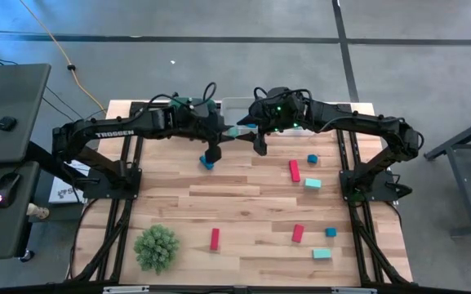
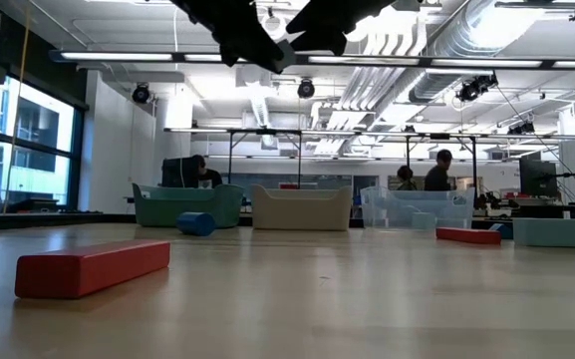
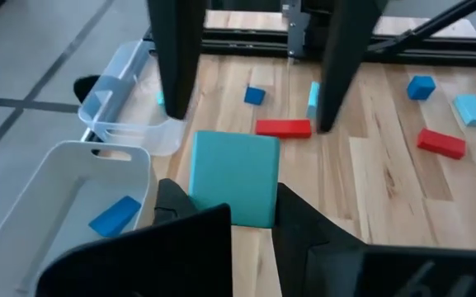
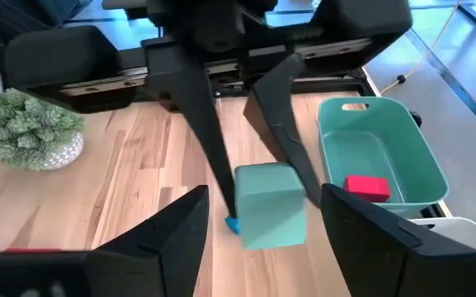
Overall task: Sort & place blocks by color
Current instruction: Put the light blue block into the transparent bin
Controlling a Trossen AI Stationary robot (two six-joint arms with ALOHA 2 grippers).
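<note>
Teal block (image 3: 232, 177) sits clamped in left jaws, right jaws apart around it; bumping might knock it onto the surface (image 1: 243, 204).

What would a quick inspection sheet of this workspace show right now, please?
Surface: wooden table, light planks.
Job's things: red bars, blue cubes, teal slabs loose; red block in green bin; blue block in white bin.
Clutter: plant ball.
Grippers: left gripper shut on teal block; right gripper open, fingers either side of it.
Cables: yellow cable on floor.
Surroundings: people beyond table.
</note>
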